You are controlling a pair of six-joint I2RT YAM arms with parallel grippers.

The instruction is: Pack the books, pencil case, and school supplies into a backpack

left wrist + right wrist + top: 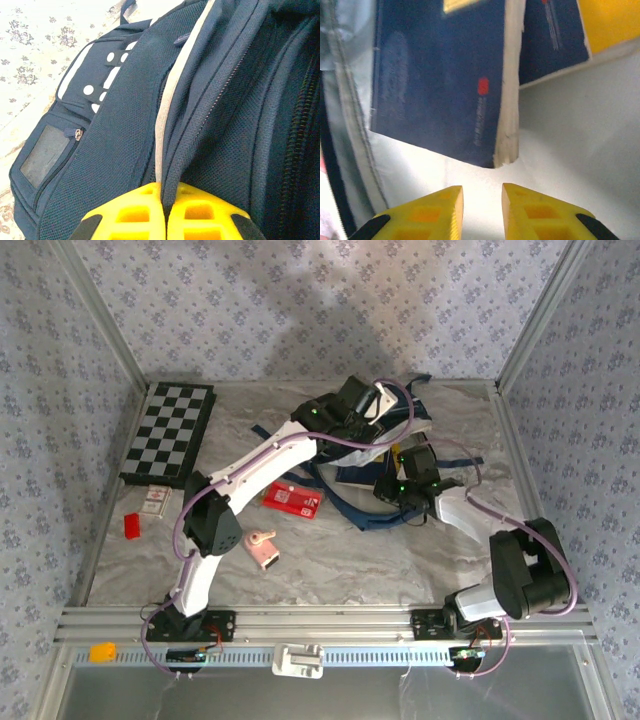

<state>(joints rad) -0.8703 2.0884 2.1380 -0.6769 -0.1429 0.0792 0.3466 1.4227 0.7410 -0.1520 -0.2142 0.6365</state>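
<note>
A navy book (435, 75) with a worn, pale page edge lies on a pale lining. Just beside it is a second navy book (552, 40), and a yellow book (610, 20) overlaps that one's far corner. The right hand (482, 200) hovers just short of the first book's lower corner. Its yellow fingers are released, a narrow gap apart, with nothing between them.

The backpack (115, 150), navy mesh fabric with white-grey front patches, lies at the back middle of the surface (350, 560), and both arms reach into it. The left hand (165, 202) is clenched on a fold of the backpack's opening edge, with the strip of pale piping pinched between its fingertips.

The red pencil case (292, 500) lies flat on the surface, just left of the backpack's loose dark straps and apart from them. The small pink gadget (263, 549) sits nearer the arm bases, beside the left arm's elbow. Well off to the left, a checkered board (168, 432) lies along the wall, and a tiny red block (132, 525) sits in front of it.
</note>
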